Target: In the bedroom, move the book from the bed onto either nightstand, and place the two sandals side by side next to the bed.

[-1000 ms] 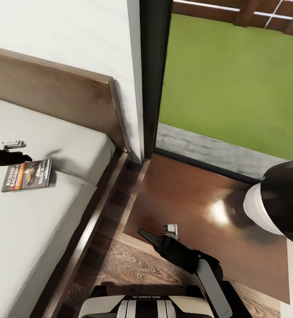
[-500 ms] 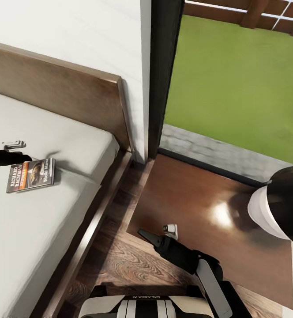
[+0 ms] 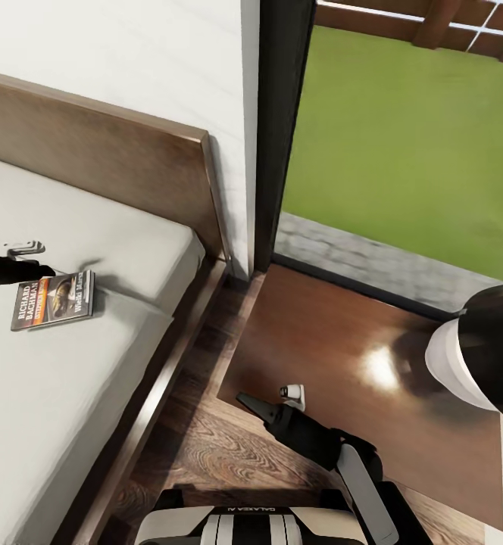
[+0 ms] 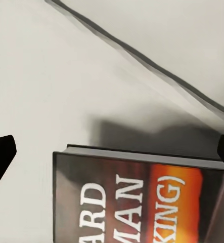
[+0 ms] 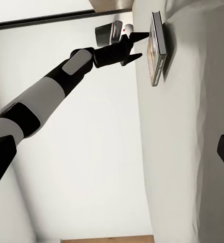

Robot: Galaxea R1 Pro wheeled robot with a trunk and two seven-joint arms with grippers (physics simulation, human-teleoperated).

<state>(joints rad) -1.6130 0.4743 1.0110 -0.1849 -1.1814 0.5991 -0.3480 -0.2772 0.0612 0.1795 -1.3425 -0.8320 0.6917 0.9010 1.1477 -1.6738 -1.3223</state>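
One book (image 3: 52,300) lies on one bed (image 3: 70,393). One nightstand (image 3: 373,393) stands beside it. Two small white gadgets: one (image 3: 23,247) on the left gripper, one (image 3: 292,395) on the right. Two tools: the left (image 3: 43,269) and the right (image 3: 251,405).

The book (image 4: 142,197) is wholly inside the frame; the left gripper (image 3: 43,269) arm is cropped at 9 o'clock.
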